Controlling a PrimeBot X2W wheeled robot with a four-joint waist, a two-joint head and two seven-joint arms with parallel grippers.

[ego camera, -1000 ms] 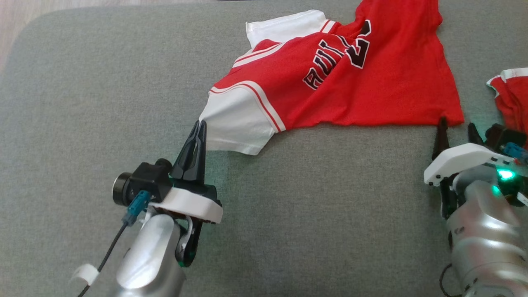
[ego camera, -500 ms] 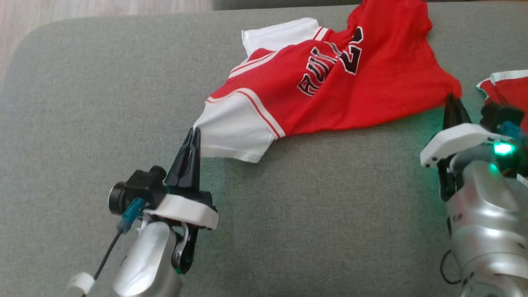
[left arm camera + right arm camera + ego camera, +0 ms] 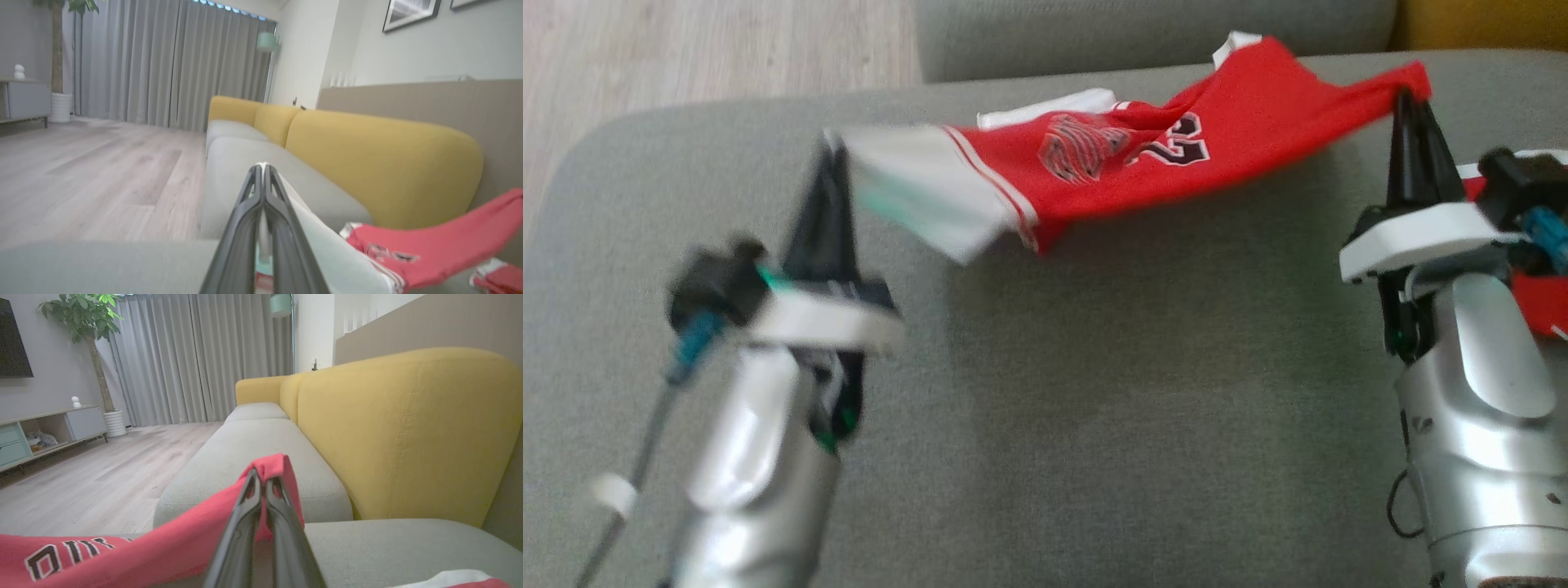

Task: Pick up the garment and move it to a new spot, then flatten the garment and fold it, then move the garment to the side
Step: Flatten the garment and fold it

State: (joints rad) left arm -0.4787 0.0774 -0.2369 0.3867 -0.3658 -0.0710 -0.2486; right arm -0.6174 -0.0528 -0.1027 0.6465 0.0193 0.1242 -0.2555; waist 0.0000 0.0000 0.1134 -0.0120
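Observation:
The garment [image 3: 1135,155] is a red jersey with white sleeves and dark lettering, hanging stretched above the grey sofa seat [image 3: 1094,392]. My left gripper [image 3: 832,151] is shut on the edge of its white sleeve [image 3: 310,232] at the left. My right gripper [image 3: 1409,94] is shut on a red hem corner [image 3: 271,465] at the right. The cloth sags between them, red body [image 3: 122,551] trailing low. The left arm is blurred in the head view.
A second red and white garment [image 3: 1535,302] lies at the right behind my right arm. The yellow sofa back [image 3: 400,428] rises beyond the seat. Wooden floor [image 3: 686,57] lies past the seat's left edge.
Both grippers have risen and moved away from me, lifting the jersey off the seat. The right gripper closed on the red corner. The head camera has tilted up.

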